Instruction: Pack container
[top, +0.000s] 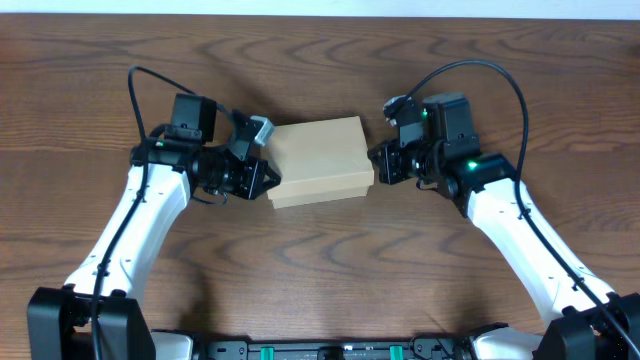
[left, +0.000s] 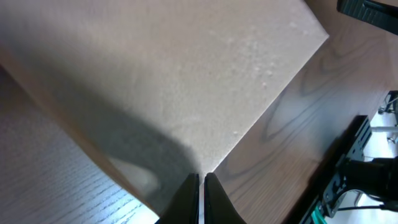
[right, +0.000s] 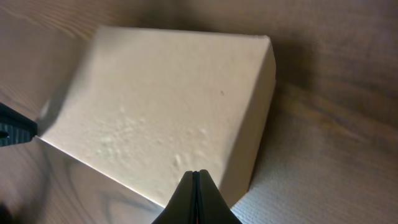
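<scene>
two robot arms bracket the container (top: 320, 160), a small tan cardboard box that sits with its lid still raised near the middle of the wooden table (top: 320, 50). the left gripper (top: 270, 180) meets the box at its near left corner, jaws pinched together with nothing between them. the right gripper (top: 377, 165) noses up against the opposite short side, its fingers likewise closed tight and empty. neither arm holds the box. the placement suggests the two closed tips serve as blunt pushers, squeezing the lid from both ends to carry it over the base, perhaps before the lid is pressed home. the box lies slightly askew to the wood grain, lid flat, its sides plain and unprinted. the top is pale and smooth, with a faint patch of small dimples, and the edges look crisp. what is inside cannot be seen.
</scene>
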